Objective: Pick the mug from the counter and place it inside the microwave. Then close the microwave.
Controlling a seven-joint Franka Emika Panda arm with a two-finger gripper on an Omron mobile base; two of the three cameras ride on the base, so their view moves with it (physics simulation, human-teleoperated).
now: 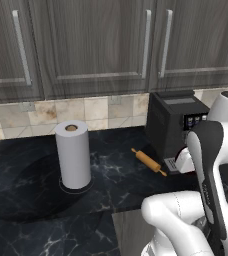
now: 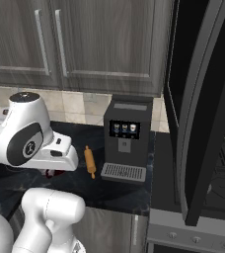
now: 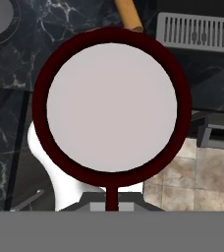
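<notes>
Dark red rim, white inside: the mug (image 3: 111,106) sits right under the hand camera, seen straight down its mouth, its handle pointing toward the gripper (image 3: 112,209). The jaws are closed tight, seemingly pinching that handle, though the contact itself is hidden. Below it lie the black counter (image 1: 31,200), a wooden rolling pin (image 1: 149,161) and the coffee machine (image 2: 127,143). A paper towel roll (image 1: 73,155) stands upright well to the left, and the microwave (image 2: 198,108) door hangs open on the right
</notes>
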